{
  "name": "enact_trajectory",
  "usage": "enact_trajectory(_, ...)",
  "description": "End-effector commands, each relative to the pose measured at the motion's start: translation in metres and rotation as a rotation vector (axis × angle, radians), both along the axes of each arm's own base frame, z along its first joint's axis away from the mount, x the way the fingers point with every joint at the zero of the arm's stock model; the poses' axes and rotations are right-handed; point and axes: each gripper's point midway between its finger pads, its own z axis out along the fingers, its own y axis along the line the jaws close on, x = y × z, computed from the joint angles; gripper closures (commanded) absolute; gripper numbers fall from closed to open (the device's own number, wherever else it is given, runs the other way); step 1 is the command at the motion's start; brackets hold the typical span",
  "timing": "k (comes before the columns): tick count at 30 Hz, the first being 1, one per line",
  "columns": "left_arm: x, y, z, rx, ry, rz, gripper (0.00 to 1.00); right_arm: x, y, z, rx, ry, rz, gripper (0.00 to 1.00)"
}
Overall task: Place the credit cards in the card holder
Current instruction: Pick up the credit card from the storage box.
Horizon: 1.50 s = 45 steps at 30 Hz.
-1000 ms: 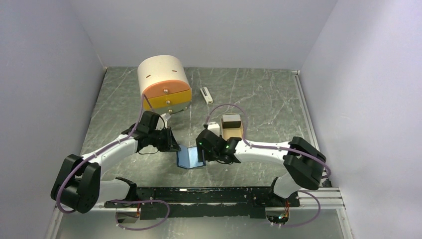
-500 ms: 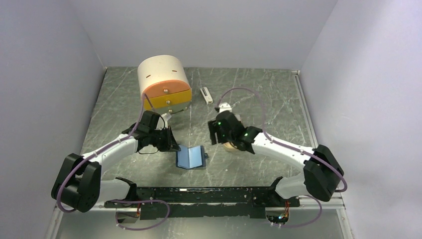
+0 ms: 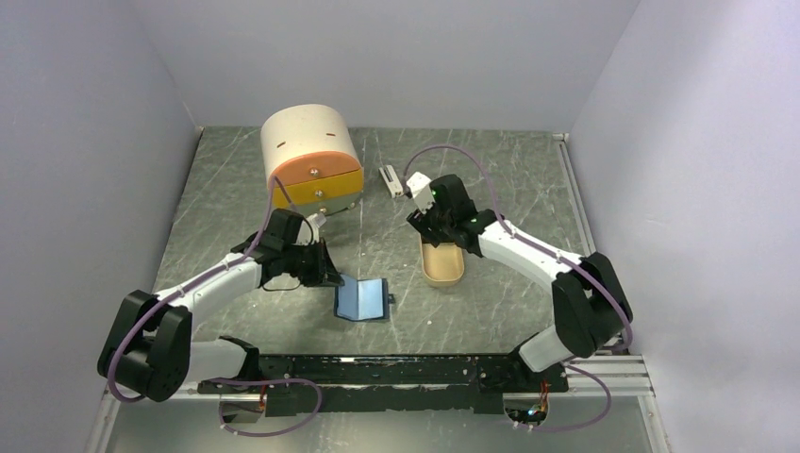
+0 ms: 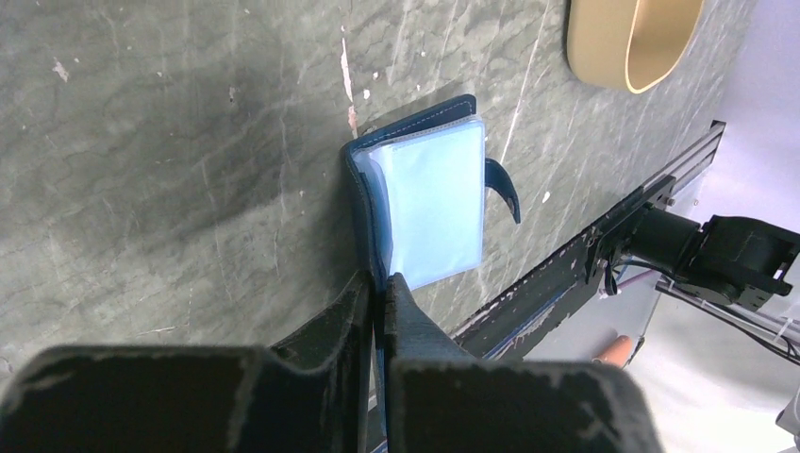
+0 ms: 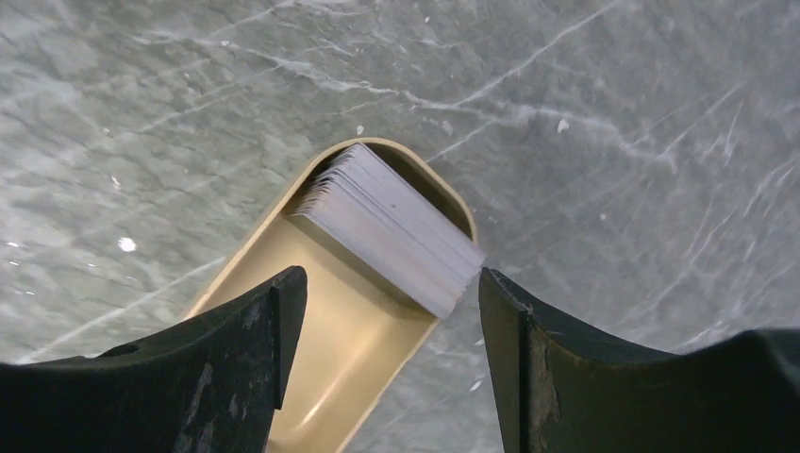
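Card holder (image 3: 363, 300) lies opened on the grey-green marbled surface (image 3: 236, 189) at centre-left, near the front edge. Its pale blue inside is turned up and its navy snap tab (image 3: 389, 300) sticks out on the right-hand side. The left tool (image 3: 328, 278) reaches it from the left and is clenched on the holder's left cover. In the left wrist view the two fingers (image 4: 330, 330) are pressed together with the navy edge nipped between them, and the holder's clear inner sleeves fan out beyond the tips. Behind that arm, towards the back, stands a round-topped cream drawer box (image 3: 309, 160) with an orange and a yellow front. Further right, also near the back, a small white bar (image 3: 390, 179) lies on the surface, close to the right arm's wrist. Right of centre lies a tan tin (image 3: 441, 266) with rounded ends, open, well apart from the card holder. The credit cards (image 5: 391, 226) are inside it as a pale grey-white stack packed into the far end, tilted, with one corner poking over the rim. From above, the stack is hidden by the right tool (image 3: 429, 219), which hangs over that far end of the tin. That tool is released, its fingers (image 5: 250, 349) spread wide on either side of the stack and gripping nothing.
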Motion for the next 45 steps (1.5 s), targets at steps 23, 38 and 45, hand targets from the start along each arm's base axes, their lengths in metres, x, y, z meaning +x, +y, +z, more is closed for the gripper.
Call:
enact_trajectory(23, -0.002, -0.007, 0.010, -0.058, -0.023, -0.006, 0.91, 0.044, -0.015, -0.031, -0.333, -0.198, 0.257, 0.44)
enact_trajectory(38, -0.005, -0.006, 0.010, -0.062, -0.021, 0.001, 0.91, 0.041, -0.013, -0.016, -0.302, -0.193, 0.249, 0.67)
enact_trajectory(45, -0.005, -0.004, 0.007, -0.052, -0.010, 0.018, 0.91, 0.039, -0.012, -0.009, -0.292, -0.189, 0.253, 0.88)
